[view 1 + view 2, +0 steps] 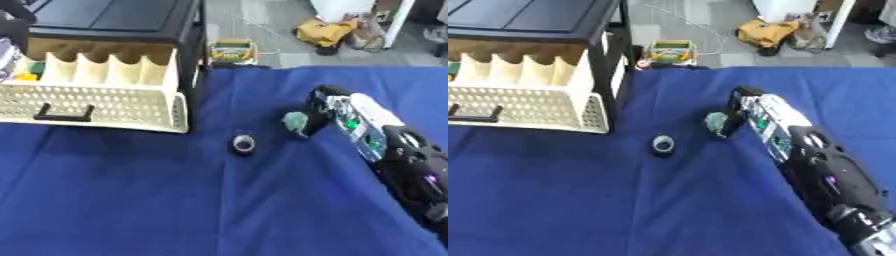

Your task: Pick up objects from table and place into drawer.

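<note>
The right hand has its fingers curled round a small teal object.

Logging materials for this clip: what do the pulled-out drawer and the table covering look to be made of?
The drawer looks like cream moulded plastic: its front is a perforated grid with a dark handle. The table covering looks like matte blue woven cloth, judging by its soft creases. The small dark ring on it is too indistinct to judge.

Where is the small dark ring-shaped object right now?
The dark ring lies on the blue cloth near centre, between the open cream drawer and the right hand.
</note>
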You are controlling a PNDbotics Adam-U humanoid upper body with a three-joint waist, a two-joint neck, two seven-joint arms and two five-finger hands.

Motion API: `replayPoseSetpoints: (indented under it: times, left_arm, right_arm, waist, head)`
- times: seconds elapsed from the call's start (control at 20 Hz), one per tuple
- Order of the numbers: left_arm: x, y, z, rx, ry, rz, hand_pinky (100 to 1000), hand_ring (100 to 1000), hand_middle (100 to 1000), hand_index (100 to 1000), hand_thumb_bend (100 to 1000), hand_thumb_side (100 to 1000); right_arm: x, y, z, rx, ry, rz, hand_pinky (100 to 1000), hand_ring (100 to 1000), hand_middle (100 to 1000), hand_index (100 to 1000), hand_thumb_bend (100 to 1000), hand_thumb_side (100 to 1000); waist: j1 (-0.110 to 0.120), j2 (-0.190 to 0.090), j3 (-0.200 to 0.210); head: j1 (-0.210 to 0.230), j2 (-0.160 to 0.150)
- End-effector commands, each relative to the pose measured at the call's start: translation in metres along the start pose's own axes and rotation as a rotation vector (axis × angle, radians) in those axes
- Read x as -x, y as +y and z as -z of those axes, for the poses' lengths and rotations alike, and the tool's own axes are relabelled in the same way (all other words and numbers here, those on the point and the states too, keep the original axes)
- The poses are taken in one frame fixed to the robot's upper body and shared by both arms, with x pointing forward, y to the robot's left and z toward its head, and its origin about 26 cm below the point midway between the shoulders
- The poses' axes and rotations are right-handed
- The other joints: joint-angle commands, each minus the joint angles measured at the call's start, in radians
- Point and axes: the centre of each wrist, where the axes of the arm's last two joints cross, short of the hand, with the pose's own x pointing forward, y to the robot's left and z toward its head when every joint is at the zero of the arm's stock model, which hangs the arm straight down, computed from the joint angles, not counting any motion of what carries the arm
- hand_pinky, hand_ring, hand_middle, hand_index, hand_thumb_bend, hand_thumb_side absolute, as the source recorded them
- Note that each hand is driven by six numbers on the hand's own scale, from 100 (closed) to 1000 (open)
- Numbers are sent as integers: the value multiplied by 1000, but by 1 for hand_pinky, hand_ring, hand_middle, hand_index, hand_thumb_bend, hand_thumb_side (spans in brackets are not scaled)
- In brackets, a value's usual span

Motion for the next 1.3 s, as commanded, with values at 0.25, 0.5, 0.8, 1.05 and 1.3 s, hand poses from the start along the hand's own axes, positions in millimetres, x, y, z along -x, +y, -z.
replayPoseSetpoints:
  times: [0.25,0.5,0.8,1.05,1.3]
  left_arm:
    - [-3,6,-1,-6,-9,22,100,100,100,701,100,591]
    - [-3,5,-1,0,-7,22,100,100,100,700,100,589]
    - [-2,3,-1,6,-4,19,100,100,100,698,100,593]
    - [-2,3,-2,6,-4,20,100,100,100,697,100,590]
    - [-2,3,-2,10,-6,19,100,100,100,689,100,591]
  right_arm:
    - [-11,-19,-10,18,-59,-13,480,656,623,762,562,270]
    - [-14,-21,-11,11,-63,-3,474,656,600,736,544,255]
    - [-12,-19,-9,9,-39,3,447,637,578,706,505,205]
    - [-9,-17,-7,13,-11,11,427,620,583,708,458,178]
    - [-8,-16,-5,11,0,21,402,610,581,704,325,116]
  waist:
    - [-2,-17,0]
    - [-4,-18,-1]
    - [-3,-17,0]
    - [-3,-17,-1]
    - [-3,-18,-2]
  head:
    - [2,-11]
    - [4,-16]
    - [4,-17]
    - [4,-15]
    - [4,-20]
